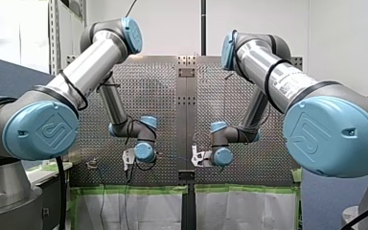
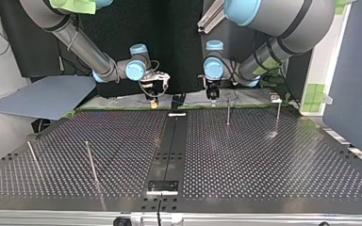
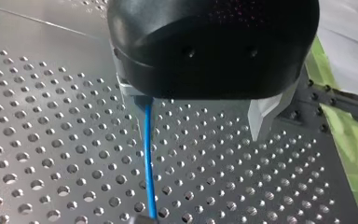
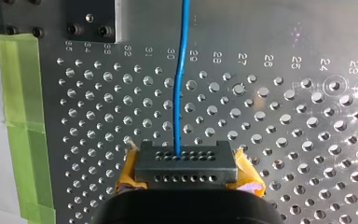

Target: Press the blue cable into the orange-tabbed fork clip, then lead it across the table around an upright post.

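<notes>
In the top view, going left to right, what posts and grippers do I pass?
Far-left post → second post → my right gripper → my left gripper → third post → fourth post.

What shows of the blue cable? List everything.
The cable is thin, round, blue and smooth, seemingly plastic-sheathed. It runs nearly straight over the perforated table between the two claws. At one side it is pinched in my shut right claw. At the other it emerges from under my left claw, whose fingers stand apart; whether it is gripped there cannot be told.
</notes>
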Motion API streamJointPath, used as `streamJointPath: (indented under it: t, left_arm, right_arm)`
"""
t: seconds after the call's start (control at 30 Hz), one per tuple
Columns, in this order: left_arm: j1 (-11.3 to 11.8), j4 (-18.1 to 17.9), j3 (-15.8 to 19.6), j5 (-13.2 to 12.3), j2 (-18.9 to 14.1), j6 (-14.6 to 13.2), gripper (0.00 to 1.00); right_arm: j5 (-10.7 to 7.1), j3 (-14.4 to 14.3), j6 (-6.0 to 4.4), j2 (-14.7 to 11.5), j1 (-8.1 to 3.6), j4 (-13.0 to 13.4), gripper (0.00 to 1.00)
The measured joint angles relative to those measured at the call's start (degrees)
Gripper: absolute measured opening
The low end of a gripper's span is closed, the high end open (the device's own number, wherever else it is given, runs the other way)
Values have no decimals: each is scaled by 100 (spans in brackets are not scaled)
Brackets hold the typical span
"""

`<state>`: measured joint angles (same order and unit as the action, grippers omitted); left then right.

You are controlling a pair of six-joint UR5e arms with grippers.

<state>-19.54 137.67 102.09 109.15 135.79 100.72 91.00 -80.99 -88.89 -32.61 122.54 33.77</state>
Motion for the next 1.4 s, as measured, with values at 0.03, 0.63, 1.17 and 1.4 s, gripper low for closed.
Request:
streamJointPath:
  t: [0.03, 0.63, 1.17, 1.4]
  left_arm:
    - [-1, 23, -50, 4, 16, -4, 100]
    - [1, 211, -427, 184, 47, -183, 100]
    - [0, 223, -429, 357, 47, -559, 21]
    - [-1, 218, -429, 355, 47, -555, 0]
  right_arm:
    - [-1, 0, 0, -1, 0, -1, 0]
    - [-3, -2, 13, 3, 4, -10, 0]
    - [4, -1, 3, 3, -13, -2, 0]
    - [2, -1, 2, 4, -14, -1, 0]
